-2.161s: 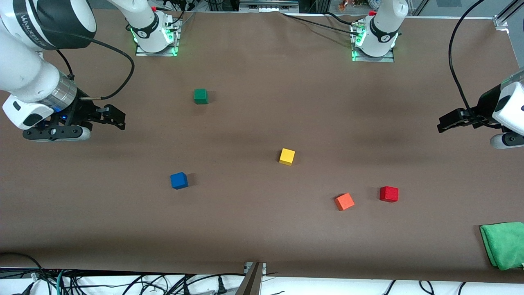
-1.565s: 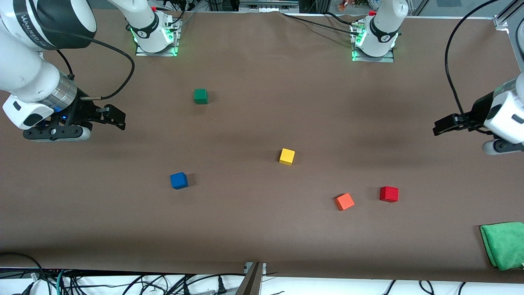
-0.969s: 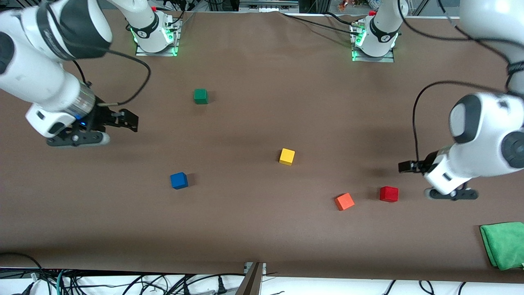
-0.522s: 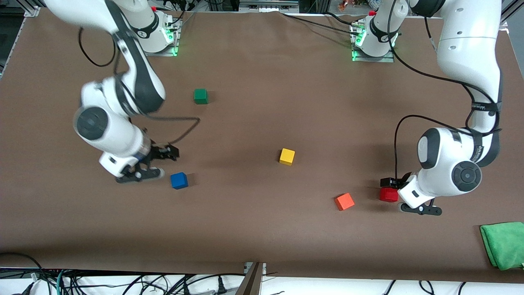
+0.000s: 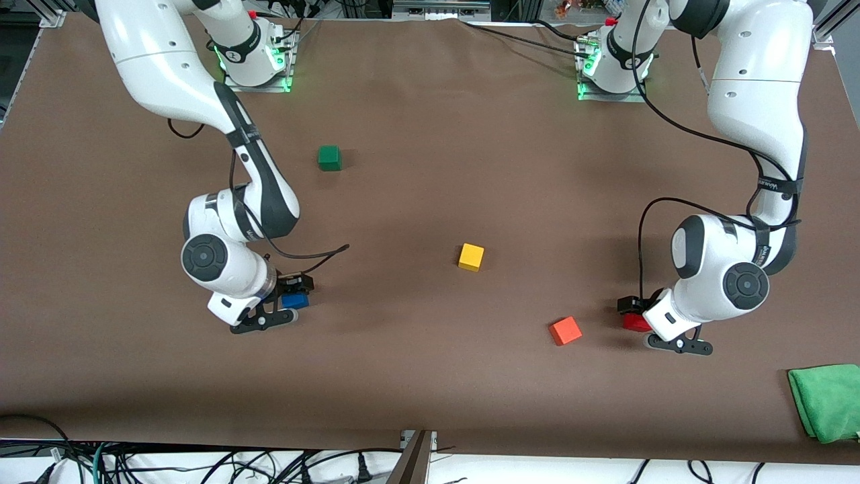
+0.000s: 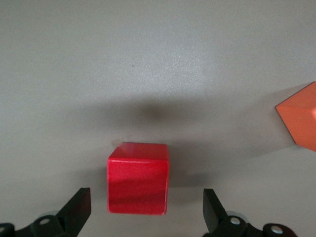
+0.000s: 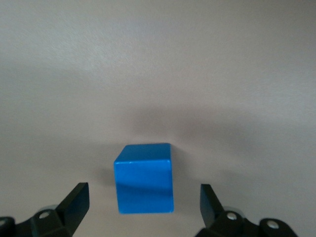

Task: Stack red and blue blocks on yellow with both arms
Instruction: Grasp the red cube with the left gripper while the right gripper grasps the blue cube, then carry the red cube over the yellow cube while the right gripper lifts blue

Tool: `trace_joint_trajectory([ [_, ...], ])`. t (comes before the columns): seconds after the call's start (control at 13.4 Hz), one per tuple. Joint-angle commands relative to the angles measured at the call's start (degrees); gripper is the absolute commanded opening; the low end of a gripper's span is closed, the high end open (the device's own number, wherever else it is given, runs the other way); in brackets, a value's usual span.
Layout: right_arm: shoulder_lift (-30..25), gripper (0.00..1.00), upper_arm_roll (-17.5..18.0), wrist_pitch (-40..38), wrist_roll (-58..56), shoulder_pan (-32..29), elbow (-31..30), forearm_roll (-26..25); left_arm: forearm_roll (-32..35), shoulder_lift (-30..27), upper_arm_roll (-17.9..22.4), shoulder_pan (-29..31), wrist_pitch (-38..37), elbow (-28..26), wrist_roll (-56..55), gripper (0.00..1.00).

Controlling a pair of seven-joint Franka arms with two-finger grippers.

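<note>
Nearest you, a green cloth point(image 5: 828, 400) sits at the left arm's corner of the brown surface point(image 5: 430, 376), well apart from either set of jaws.

Next up, the orange-red cube point(image 5: 565, 331) lies near the left gripper point(image 5: 635, 316), toward the right arm's end from it; in the left wrist view you get just its corner point(image 6: 300, 117) at the frame edge.

Left gripper is down over the red block point(image 5: 633, 323). Your left wrist view shows the red block point(image 6: 138, 178) sitting between the jaws, which are spread wide with clear gaps on both sides, not touching it. The block rests flat on the surface.

Right gripper point(image 5: 293, 290) is down over the blue block point(image 5: 291, 300). Same picture in the right wrist view: blue block point(image 7: 144, 178) centred between the jaws, jaws spread, a gap on each side, no contact, block flat on the surface.

The yellow cube point(image 5: 471, 257) sits alone between the two grippers, well apart from both and slightly farther from the front camera than the blocks they straddle. Nothing is on top of it.

Farthest out, the green cube point(image 5: 329, 157) sits toward the arm bases, well apart from the right gripper's jaws.
</note>
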Motion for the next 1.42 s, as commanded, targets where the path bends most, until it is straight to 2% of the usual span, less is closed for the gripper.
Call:
trace_joint_trajectory([
  [0.0,0.46,0.99,0.15,2.74,-1.12,0.04,-1.73,0.85,0.57,0.60,-0.18,0.27,1.99,-0.29,1.00,1.00],
  [0.07,0.55,0.93,0.15,3.45,-0.94,0.04,-2.00,0.85,0.57,0.77,-0.18,0.27,1.99,-0.20,1.00,0.89],
  [0.22,0.81,0.75,0.15,3.37,-0.85,-0.05,-1.74,0.85,0.57,0.51,-0.18,0.36,1.90,-0.20,1.09,0.39],
  [0.37,0.73,0.53,0.15,2.85,-1.03,-0.05,-1.39,1.02,0.66,0.42,-0.18,0.36,1.81,-0.20,1.09,0.03],
  [0.6,0.11,0.22,0.15,0.66,-1.03,-0.05,-1.13,1.02,0.57,-0.01,-0.26,0.27,1.29,0.41,1.71,0.00],
  [0.67,-0.76,0.17,0.15,-1.27,-0.94,0.04,-1.04,1.02,0.57,-0.36,-0.35,-0.25,1.11,0.59,1.36,0.00],
  [0.82,-3.48,0.16,0.15,-6.27,-0.94,0.04,-0.43,0.93,0.57,-2.29,-3.85,-0.70,-0.46,0.94,0.31,0.00],
  [1.12,-9.36,0.16,0.06,-19.71,-0.94,0.04,4.66,0.85,0.75,-2.83,-11.06,-1.74,-8.54,6.30,-0.67,0.00],
  [1.34,-12.63,0.17,0.23,-28.50,2.99,0.22,9.23,0.93,1.36,-3.18,-11.52,-7.52,-9.52,6.57,-1.54,0.00],
])
